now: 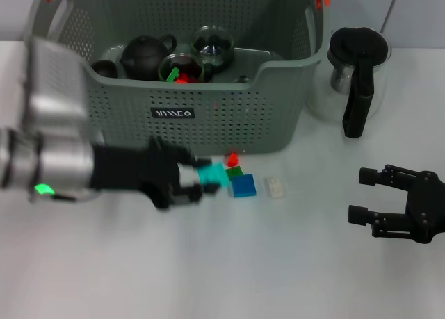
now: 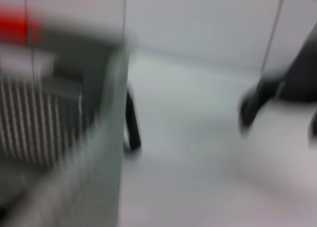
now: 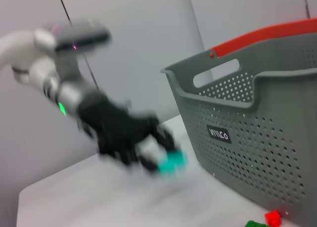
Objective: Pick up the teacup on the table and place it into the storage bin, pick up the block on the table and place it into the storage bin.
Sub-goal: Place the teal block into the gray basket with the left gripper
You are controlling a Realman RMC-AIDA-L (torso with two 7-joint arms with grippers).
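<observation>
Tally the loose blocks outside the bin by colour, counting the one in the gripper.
Cyan block, held in the left gripper: 1
Red block: 1
Green block: 1
Blue block: 1
White block: 1
Total: 5

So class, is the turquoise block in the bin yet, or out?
Out. The left gripper holds the turquoise block in front of the bin, above the table, beside other loose blocks.
</observation>
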